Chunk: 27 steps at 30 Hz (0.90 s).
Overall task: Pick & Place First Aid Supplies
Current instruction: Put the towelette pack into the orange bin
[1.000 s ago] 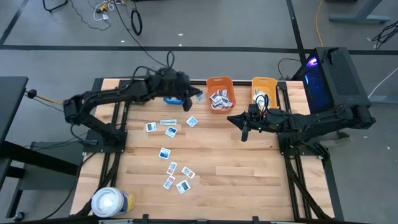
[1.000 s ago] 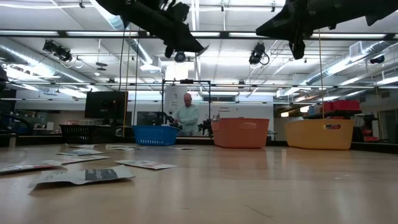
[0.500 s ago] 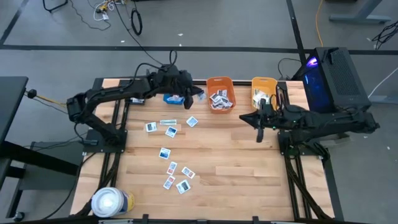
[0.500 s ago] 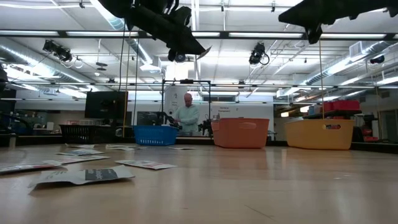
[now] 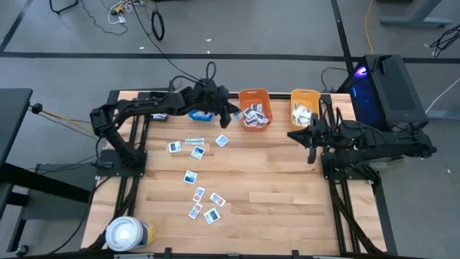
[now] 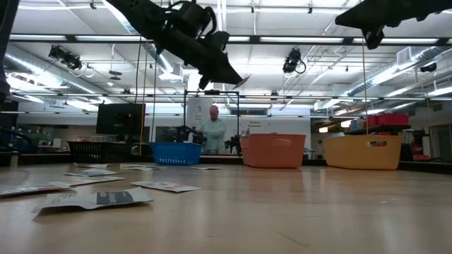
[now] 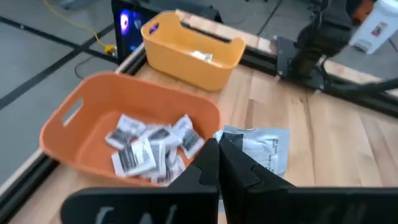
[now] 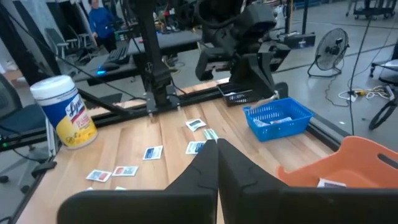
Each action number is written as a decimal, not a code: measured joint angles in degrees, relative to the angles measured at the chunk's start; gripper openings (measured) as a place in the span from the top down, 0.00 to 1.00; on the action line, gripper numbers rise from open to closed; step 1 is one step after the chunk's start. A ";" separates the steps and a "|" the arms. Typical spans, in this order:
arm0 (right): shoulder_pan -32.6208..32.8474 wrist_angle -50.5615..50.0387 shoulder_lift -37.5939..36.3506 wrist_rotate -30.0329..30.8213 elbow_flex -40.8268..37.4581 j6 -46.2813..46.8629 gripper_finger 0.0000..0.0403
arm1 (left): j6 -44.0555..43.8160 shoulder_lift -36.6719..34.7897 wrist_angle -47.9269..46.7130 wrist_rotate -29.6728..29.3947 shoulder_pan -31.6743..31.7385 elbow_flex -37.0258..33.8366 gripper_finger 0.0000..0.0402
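Holding one white packet (image 7: 261, 149) pinched flat between the closed fingers of the left gripper (image 5: 230, 114), high above the table (image 5: 287, 194) and just beside the rim of the orange bin (image 5: 254, 91). Kept high probably to clear that rim before letting go. Just ahead of the fingertips, inside the bin, a heap of similar packets (image 7: 149, 146). Behind and below this gripper, more packets (image 5: 198, 152) lying loose on the wood, not yet sorted. Right gripper (image 5: 312, 147) closed on nothing, hanging near the yellow bin (image 5: 305, 93), seemingly kept out of the way.
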 joint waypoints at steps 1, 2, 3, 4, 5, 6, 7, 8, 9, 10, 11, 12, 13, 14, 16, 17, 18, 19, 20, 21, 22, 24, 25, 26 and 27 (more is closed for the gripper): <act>0.00 -0.24 -0.15 0.14 0.00 0.29 1.00 | -0.24 0.62 1.24 -0.07 0.03 0.17 1.00; 0.00 -0.30 -0.21 0.14 0.00 0.53 1.00 | -0.24 1.29 1.66 -0.08 0.04 0.92 1.00; 0.00 -0.34 -0.22 0.12 0.00 0.53 1.00 | -0.23 2.09 1.90 -0.07 0.04 2.14 1.00; 0.00 -0.42 -0.20 0.10 0.00 0.53 1.00 | -0.09 2.88 1.92 -0.06 0.04 3.48 1.00; 0.00 -0.44 -0.20 0.10 0.00 0.53 1.00 | 0.17 3.74 1.95 -0.05 0.02 4.93 1.00; 0.00 -0.58 -0.18 0.12 0.00 0.53 1.00 | 0.41 4.71 2.05 -0.05 0.01 6.47 1.00; 0.00 -0.99 -0.18 0.12 0.00 0.57 1.00 | 0.52 5.70 1.96 -0.03 0.00 8.00 1.00; 0.00 -1.38 -0.18 0.12 0.00 0.70 1.00 | 0.54 6.91 1.92 0.00 0.02 9.75 1.00; 0.00 -1.59 -0.18 0.11 0.00 0.74 1.00 | 0.56 8.07 1.83 0.08 0.11 11.45 1.00; 0.01 -1.81 -0.18 0.13 0.00 0.91 1.00 | 1.07 9.25 1.24 0.24 0.24 13.09 1.00; 0.00 -2.04 -0.18 0.12 0.00 0.95 1.00 | 1.40 10.59 0.58 0.45 0.32 14.93 1.00; 0.02 -2.14 -0.18 0.07 0.00 0.95 1.00 | 1.73 11.85 -0.51 0.52 0.43 16.59 1.00; 0.00 -2.10 -0.18 -0.03 0.00 0.97 1.00 | 1.96 13.06 -2.09 0.57 0.58 18.25 1.00; 0.02 -2.08 -0.18 -0.17 0.00 0.97 1.00 | 2.05 14.35 -3.23 0.58 0.72 19.79 1.00; 0.00 -2.08 -0.18 -0.44 0.00 1.17 1.00 | 2.11 16.45 -4.93 0.59 1.18 22.53 1.00; 0.00 -2.11 -0.18 -0.44 0.00 1.41 1.00 | 2.17 17.33 -5.51 0.58 1.44 23.60 1.00; 0.01 -2.12 -0.18 -0.44 0.00 1.69 1.00 | 2.18 18.26 -5.59 0.59 1.71 24.70 1.00; 0.00 -2.18 -0.18 -0.43 0.00 2.03 1.00 | 2.17 19.15 -5.99 0.56 1.99 25.74 1.00; 0.00 -2.31 -0.18 -0.43 0.00 2.25 1.00 | 2.18 19.85 -6.64 0.56 2.21 26.60 1.00; 0.02 -2.48 -0.18 -0.43 0.00 2.44 1.00 | 2.20 20.59 -7.36 0.39 2.38 27.31 1.00; 0.01 -2.56 -0.18 -0.43 0.00 2.46 1.00 | 2.21 21.35 -7.25 -0.21 2.53 27.78 1.00; 0.00 -2.56 -0.18 -0.43 0.00 2.44 1.00 | 2.21 22.54 -7.53 -0.54 2.86 28.18 1.00; 0.00 -2.56 -0.18 -0.42 0.00 2.44 1.00 | 2.18 23.24 -7.38 -0.56 2.99 28.35 1.00; 0.00 -2.55 -0.18 -0.42 0.00 2.44 1.00 | 2.07 23.80 -7.53 -0.62 3.16 28.39 1.00; 0.00 -2.55 -0.18 -0.42 0.00 2.44 1.00 | 2.06 24.24 -8.13 -0.66 3.25 28.39 1.00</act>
